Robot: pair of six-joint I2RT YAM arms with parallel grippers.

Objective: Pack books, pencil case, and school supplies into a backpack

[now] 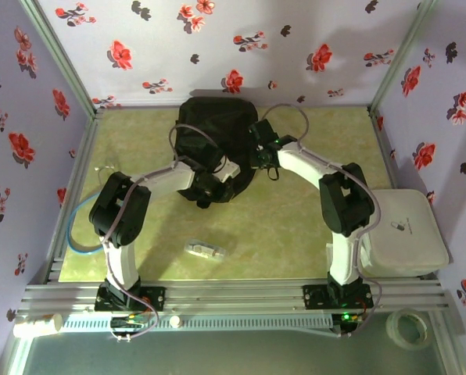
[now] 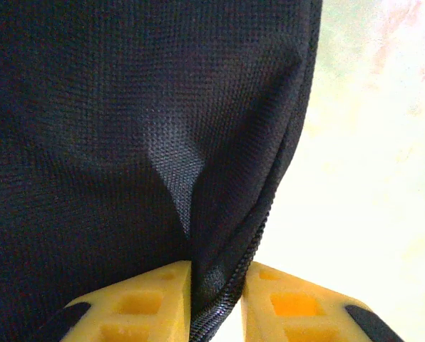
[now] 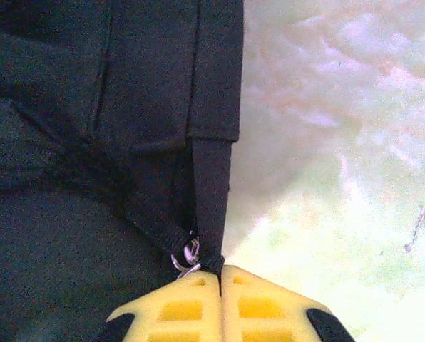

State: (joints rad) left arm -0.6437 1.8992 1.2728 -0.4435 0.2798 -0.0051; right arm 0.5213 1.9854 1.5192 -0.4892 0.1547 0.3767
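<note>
The black backpack [image 1: 213,125] lies at the back middle of the table, and both arms reach into it. My left gripper [image 1: 217,178] [image 2: 216,285] is shut on a fold of backpack [image 2: 127,107] fabric with its zip edge [image 2: 269,206] pinched between the yellow fingers [image 2: 148,303]. My right gripper [image 1: 258,156] [image 3: 220,274] is shut on the end of a black strap [image 3: 212,185] beside a small metal ring [image 3: 187,256] at the backpack's right side. The pencil case [image 1: 206,250], whitish and oblong, lies on the table in front, apart from both grippers. The books are out of view.
A white boxy unit [image 1: 405,230] sits at the right edge by the right arm. A tape roll [image 1: 411,326] lies beyond the front rail. A small pale item [image 1: 104,166] rests near the left wall. Flowered walls close in three sides.
</note>
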